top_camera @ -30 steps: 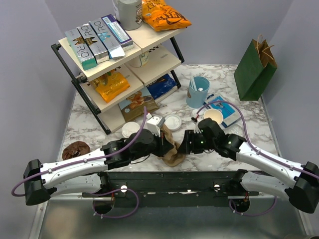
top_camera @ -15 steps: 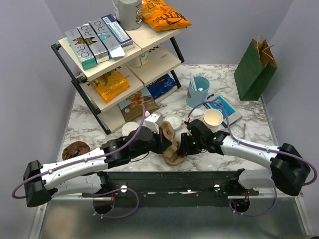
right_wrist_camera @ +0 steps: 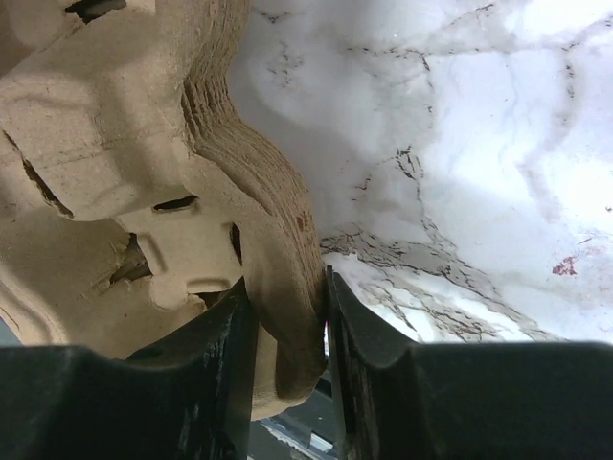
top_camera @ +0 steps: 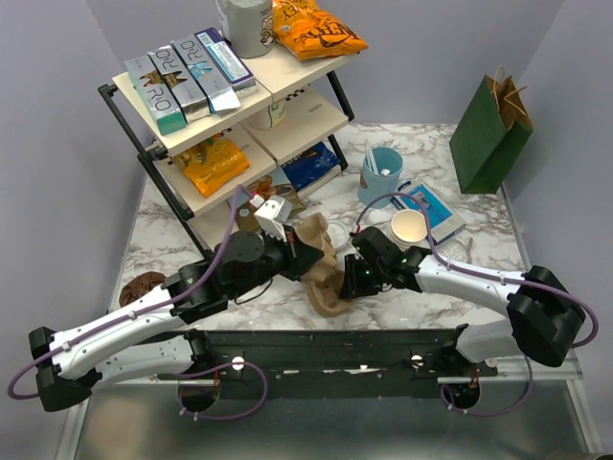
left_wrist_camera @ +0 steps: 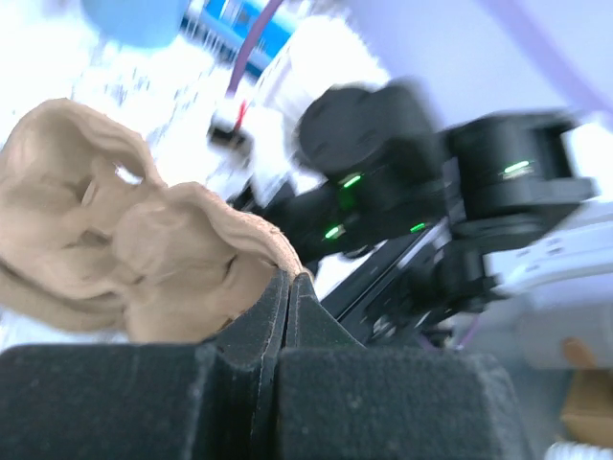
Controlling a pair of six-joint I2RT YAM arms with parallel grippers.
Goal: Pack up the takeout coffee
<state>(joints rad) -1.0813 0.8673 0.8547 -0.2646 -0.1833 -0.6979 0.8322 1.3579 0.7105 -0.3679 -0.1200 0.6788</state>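
Jaws clenched on both arms: my left gripper [left_wrist_camera: 289,287] pinches the thin rim of the top pulp cup carrier [left_wrist_camera: 144,249], while my right gripper [right_wrist_camera: 285,316] clamps the edge of the stack of pulp carriers [right_wrist_camera: 259,172] beneath it. I read this as a peel. The right arm holds the nested stack down on the marble table [right_wrist_camera: 460,144] so the left can lift one carrier free without taking the rest along.

A loose white lid lies on the table just behind the carriers, between the two wrists and touched by neither arm. A carrier has to come free before a cup can go into it, I judge.

Only the overhead view gives the layout. It shows the loose white lid, the light blue cup [top_camera: 381,175] of white sticks farther back, and a lidless cream cup [top_camera: 410,225] beside the right arm. The green paper bag [top_camera: 490,134] sits at the far right and the shelf rack [top_camera: 306,120] at the far left. It shows both grippers on the carriers.

From the left wrist I see fingers shut flat on the rim, with the right arm blurred opposite. From the right wrist I see the layered edges of several nested carriers between the pads, which from overhead look like one brown lump.
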